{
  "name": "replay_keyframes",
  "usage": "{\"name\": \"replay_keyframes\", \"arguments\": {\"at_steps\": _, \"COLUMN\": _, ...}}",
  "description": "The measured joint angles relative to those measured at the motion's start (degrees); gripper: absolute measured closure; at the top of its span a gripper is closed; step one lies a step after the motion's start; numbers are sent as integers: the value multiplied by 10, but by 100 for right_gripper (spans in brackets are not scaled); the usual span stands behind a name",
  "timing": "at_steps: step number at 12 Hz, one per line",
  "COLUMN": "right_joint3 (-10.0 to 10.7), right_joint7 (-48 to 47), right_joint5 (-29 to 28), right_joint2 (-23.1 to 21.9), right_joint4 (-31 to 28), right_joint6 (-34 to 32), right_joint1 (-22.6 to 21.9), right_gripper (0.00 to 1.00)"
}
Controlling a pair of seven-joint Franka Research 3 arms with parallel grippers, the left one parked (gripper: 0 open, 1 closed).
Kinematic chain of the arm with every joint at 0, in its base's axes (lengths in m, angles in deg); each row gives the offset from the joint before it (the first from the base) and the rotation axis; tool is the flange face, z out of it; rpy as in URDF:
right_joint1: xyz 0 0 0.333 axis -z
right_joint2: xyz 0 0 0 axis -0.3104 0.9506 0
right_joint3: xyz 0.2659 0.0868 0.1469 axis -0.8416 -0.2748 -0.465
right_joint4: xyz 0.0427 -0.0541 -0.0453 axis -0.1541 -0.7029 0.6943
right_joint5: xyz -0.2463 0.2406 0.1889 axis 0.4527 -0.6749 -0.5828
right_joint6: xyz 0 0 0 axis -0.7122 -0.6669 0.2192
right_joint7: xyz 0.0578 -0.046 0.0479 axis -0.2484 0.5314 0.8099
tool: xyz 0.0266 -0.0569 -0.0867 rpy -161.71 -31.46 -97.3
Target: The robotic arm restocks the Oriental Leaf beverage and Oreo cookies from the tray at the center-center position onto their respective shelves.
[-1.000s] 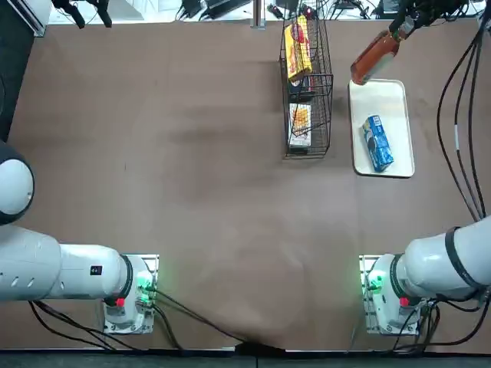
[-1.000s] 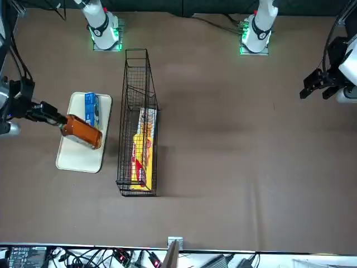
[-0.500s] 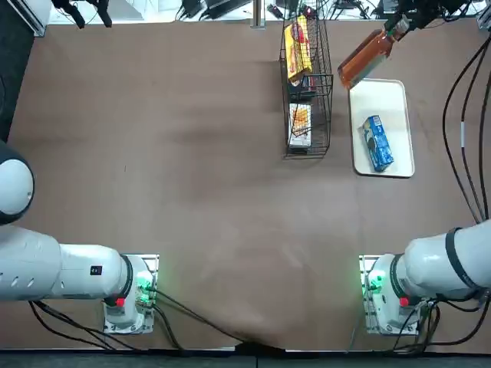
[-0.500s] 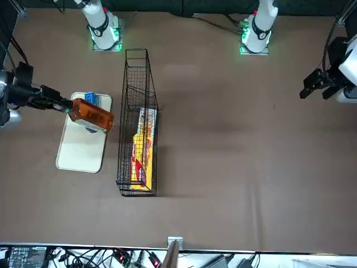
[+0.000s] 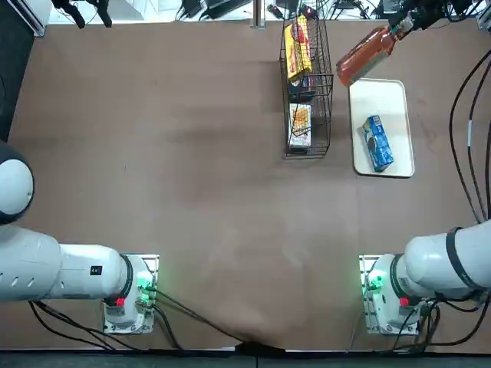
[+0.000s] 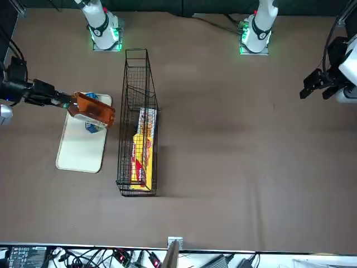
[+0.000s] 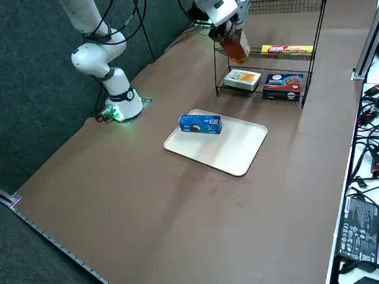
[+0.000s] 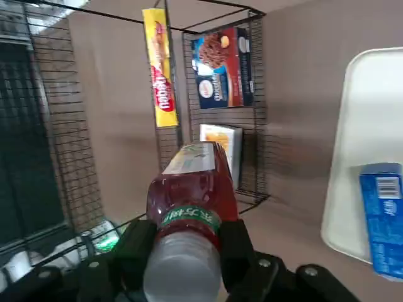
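Note:
My right gripper [image 5: 400,25] [image 6: 62,102] [image 8: 182,248] is shut on the neck of the Oriental Leaf beverage [image 5: 359,57] [image 6: 92,110] [image 7: 235,42] [image 8: 192,192], a bottle of reddish-brown tea held tilted in the air. The bottle's base points at the black wire shelves [image 5: 309,84] [image 6: 139,123] [image 7: 284,50] [image 8: 208,100], close beside them. The blue Oreo cookies packet [image 5: 377,142] [image 7: 201,124] [image 8: 383,217] lies on the white tray [image 5: 395,103] [image 6: 81,153] [image 7: 234,145] [image 8: 359,113], beside the rack.
The shelves hold a long yellow-orange packet [image 5: 297,50] [image 8: 158,69], a red and blue box [image 7: 283,83] [image 8: 222,66] and a pale box [image 5: 300,126] [image 7: 240,78]. Black cables [image 5: 464,115] hang over the table's right side. The arm bases [image 5: 391,295] stand at the near edge.
The right gripper has lifted the bottle off the tray's far end and carried it left, towards the shelves. The Oreo packet has stayed on the tray.

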Motion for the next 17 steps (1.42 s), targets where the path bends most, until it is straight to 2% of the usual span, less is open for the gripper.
{"name": "replay_keyframes", "arguments": {"at_steps": 9, "right_joint3": -2, "right_joint7": 2, "right_joint5": -81, "right_joint2": 8, "right_joint4": -15, "right_joint6": -4, "right_joint1": 4, "right_gripper": 41}}
{"name": "replay_keyframes", "arguments": {"at_steps": 17, "right_joint3": -12, "right_joint7": 2, "right_joint5": -101, "right_joint2": 7, "right_joint4": -51, "right_joint6": -3, "right_joint1": -15, "right_gripper": 41}}
